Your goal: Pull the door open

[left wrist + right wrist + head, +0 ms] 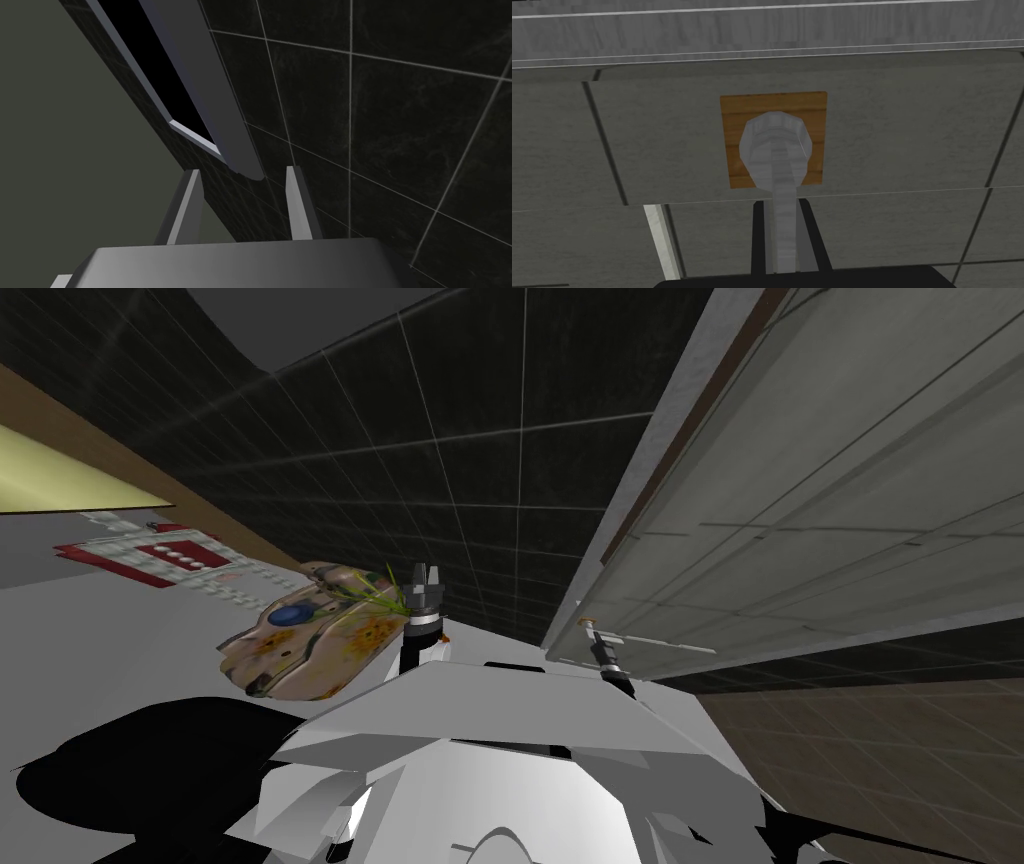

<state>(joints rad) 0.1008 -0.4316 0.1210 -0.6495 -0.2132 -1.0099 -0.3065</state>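
Right fingers: the right gripper (pixel 784 205) has its two dark fingers (pixel 758 235) clamped on the sides of the pale grey handle (pixel 776 145). They grip the lever, short of its round boss.
Handle: it sits on a brown wood-grain plate (pixel 734 115) fixed to the grey panelled door (pixel 902 130).
Step in hand: drawing the door toward the robot. This would likely go best with the grip firm and square on the lever. The pull should follow the door's arc, or the fingers may slide off the lever's end.
Left fingers: the left gripper (pixel 242 172) is well apart from the handle, its fingers apart and holding nothing.
Count: one door, one handle, one plate, two grippers, four fingers.
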